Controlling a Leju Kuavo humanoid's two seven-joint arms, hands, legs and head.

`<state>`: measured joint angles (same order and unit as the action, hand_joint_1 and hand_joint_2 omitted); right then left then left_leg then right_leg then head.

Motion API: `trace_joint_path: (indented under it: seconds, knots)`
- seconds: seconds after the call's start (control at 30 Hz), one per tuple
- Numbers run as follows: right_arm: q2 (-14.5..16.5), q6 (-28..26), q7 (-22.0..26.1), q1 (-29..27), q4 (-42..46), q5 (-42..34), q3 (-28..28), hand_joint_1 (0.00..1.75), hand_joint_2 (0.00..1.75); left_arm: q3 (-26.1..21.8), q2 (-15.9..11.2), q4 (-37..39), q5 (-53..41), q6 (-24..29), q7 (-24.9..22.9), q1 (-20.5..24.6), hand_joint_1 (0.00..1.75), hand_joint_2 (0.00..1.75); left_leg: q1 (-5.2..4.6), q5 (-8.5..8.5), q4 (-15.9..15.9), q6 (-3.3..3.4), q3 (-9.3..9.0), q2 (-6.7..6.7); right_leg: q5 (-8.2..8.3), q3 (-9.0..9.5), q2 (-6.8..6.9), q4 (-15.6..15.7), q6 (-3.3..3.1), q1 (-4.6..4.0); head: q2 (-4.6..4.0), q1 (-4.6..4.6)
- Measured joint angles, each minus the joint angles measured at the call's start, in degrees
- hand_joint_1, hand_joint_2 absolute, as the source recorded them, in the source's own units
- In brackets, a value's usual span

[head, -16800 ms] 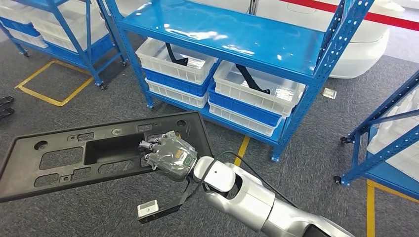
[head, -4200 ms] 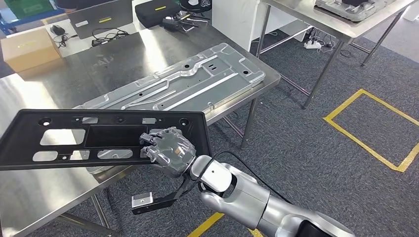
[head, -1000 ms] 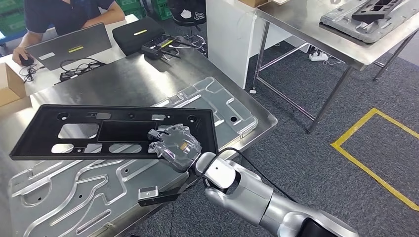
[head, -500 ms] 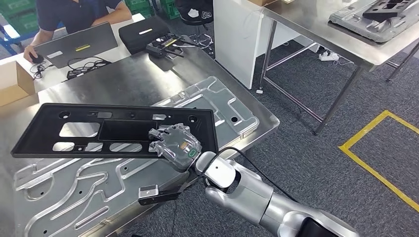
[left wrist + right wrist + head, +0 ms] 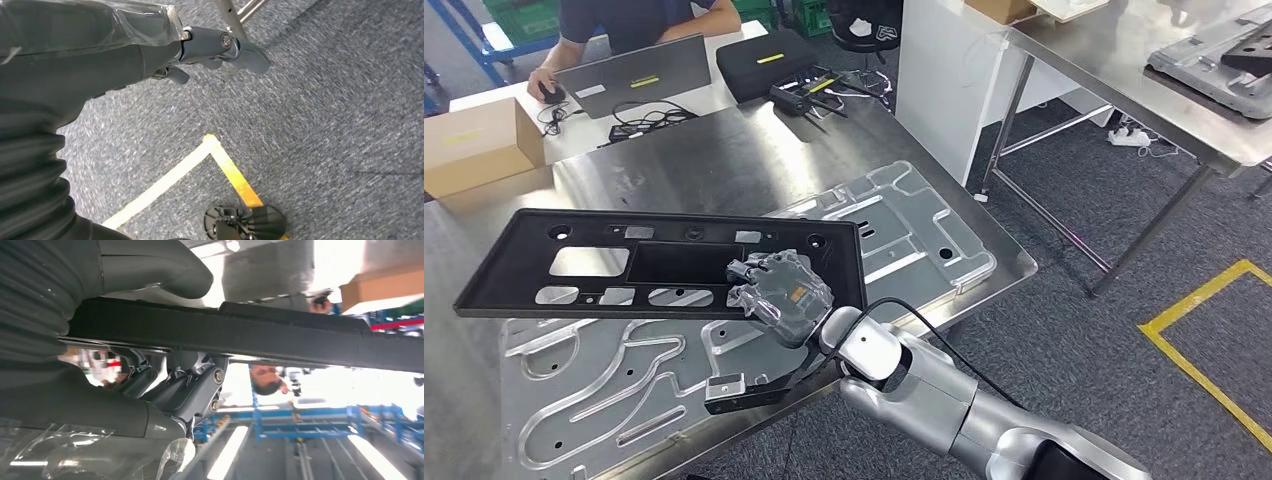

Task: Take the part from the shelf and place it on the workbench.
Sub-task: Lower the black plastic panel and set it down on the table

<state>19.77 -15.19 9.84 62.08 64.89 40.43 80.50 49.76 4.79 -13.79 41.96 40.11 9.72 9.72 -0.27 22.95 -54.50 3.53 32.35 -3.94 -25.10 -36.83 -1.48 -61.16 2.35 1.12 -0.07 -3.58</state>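
One right robot hand grips part, seemingly above workbench.

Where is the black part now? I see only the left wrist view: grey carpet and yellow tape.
Observer: The right hand holds the black plastic panel flat over the steel workbench.
Operator: Does something lie under it?
Observer: Yes, a large silver metal plate lies on the bench below the panel.
Operator: How is the grip?
Observer: In the right wrist view the thumb is on one face, the fingers on the other.
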Motion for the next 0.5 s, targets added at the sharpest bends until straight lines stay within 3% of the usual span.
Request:
trace_joint_path:
  seconds: [0.07,0.13,0.2,0.23,0.3,0.37,0.4,0.43,0.5]
  knots:
    - [0.06,0.03,0.02,0.06,0.0,-0.09,0.0,1.75,1.75,-0.01,0.0,-0.01,0.02,-0.01,0.2,0.04,0.0,1.75,-0.1,0.24,-0.36,-0.44,0.31,-0.81,1.39,2.07,-1.11,4.53,-0.15,0.1,0.0,-0.01]
    - [0.13,0.07,0.01,0.1,0.0,-0.16,0.0,1.75,1.75,0.0,-0.01,-0.02,-0.03,-0.01,0.29,-0.01,0.0,1.75,0.0,0.29,-0.46,-0.8,0.61,-1.41,1.37,2.14,-0.54,4.9,-0.51,-0.07,0.0,-0.01]
    - [0.18,0.08,0.01,0.13,-0.01,-0.24,-0.01,1.75,1.75,0.01,-0.11,-0.02,-0.09,0.01,0.29,-0.13,0.0,1.75,0.12,0.93,-1.29,-1.28,1.11,-0.79,1.4,2.27,0.24,5.05,-0.97,0.08,-0.01,-0.04]
    - [0.2,0.08,-0.01,0.21,-0.05,-0.28,-0.02,1.75,1.75,0.01,-0.15,-0.02,-0.1,0.02,0.29,-0.11,0.0,1.75,0.19,2.02,-3.15,-1.65,2.03,0.14,1.41,2.33,0.67,5.13,-1.19,0.23,-0.01,-0.07]
    - [0.21,0.08,-0.05,0.36,-0.19,-0.35,-0.02,1.75,1.75,0.01,-0.16,-0.02,-0.12,0.02,0.29,0.0,0.0,1.75,0.47,5.33,-10.26,-2.48,5.51,2.21,1.31,2.4,1.55,5.16,-1.45,0.27,-0.01,-0.13]
    - [0.2,0.15,-0.11,0.39,-0.34,-0.34,0.01,1.75,1.75,0.01,-0.17,-0.02,-0.13,0.01,0.17,0.0,0.0,1.75,0.84,7.3,-16.86,-2.98,8.95,2.89,1.21,2.4,2.57,5.15,-1.54,0.24,0.0,-0.12]
    - [0.2,0.24,-0.21,0.37,-0.4,-0.32,0.02,1.75,1.75,0.01,-0.17,-0.02,-0.17,0.01,0.07,-0.03,0.0,1.75,0.94,6.81,-17.28,-3.07,9.35,2.99,1.16,2.41,3.08,5.14,-1.53,0.24,0.0,-0.12]
    - [0.21,0.33,-0.36,0.35,-0.45,-0.28,0.03,1.75,1.75,0.01,-0.17,-0.02,-0.21,0.0,-0.02,-0.04,0.0,1.75,0.99,5.33,-15.24,-3.06,8.53,3.23,1.1,2.46,3.57,5.14,-1.47,0.24,0.0,-0.12]
    - [0.27,0.43,-0.68,0.42,-0.48,-0.21,0.02,1.75,1.75,0.01,-0.17,-0.03,-0.37,0.0,-0.08,0.07,0.0,1.75,0.79,1.61,-6.73,-2.83,4.5,4.96,0.94,2.68,4.46,5.15,-1.23,0.18,0.0,-0.13]
